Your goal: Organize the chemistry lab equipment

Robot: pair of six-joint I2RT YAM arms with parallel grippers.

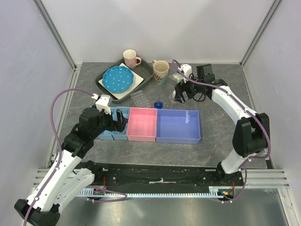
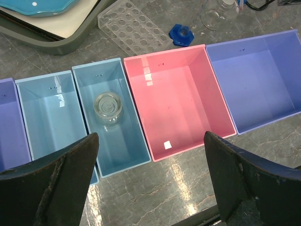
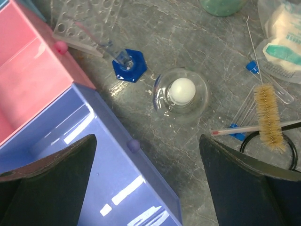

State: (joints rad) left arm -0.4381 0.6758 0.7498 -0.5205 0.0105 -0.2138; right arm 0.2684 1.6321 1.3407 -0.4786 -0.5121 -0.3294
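My left gripper (image 2: pixel 150 136) is open and empty above the near edge of the bins (image 1: pixel 121 120). A tiny clear bottle (image 2: pixel 108 107) stands in the darker blue bin (image 2: pixel 127 146). My right gripper (image 3: pixel 146 139) is open and empty, over the purple bin's far edge (image 1: pixel 181 94). Just beyond it on the table stands a clear bottle with a white stopper (image 3: pixel 182 92). Around it lie a blue cap-like piece (image 3: pixel 128 66), a clear welled tray (image 3: pixel 84 19), a tan brush stick (image 3: pixel 268 115), a black looped wire (image 3: pixel 244 143), blue-tipped sticks (image 3: pixel 252 67) and a clear packet (image 3: pixel 282 42).
A pink bin (image 1: pixel 142 123) and a purple bin (image 1: pixel 178 125) stand right of the blue bins. At the back a grey tray (image 1: pixel 146 70) holds a blue dotted plate (image 1: pixel 118 78). A pink mug (image 1: pixel 130 58) and a beige mug (image 1: pixel 161 71) stand nearby.
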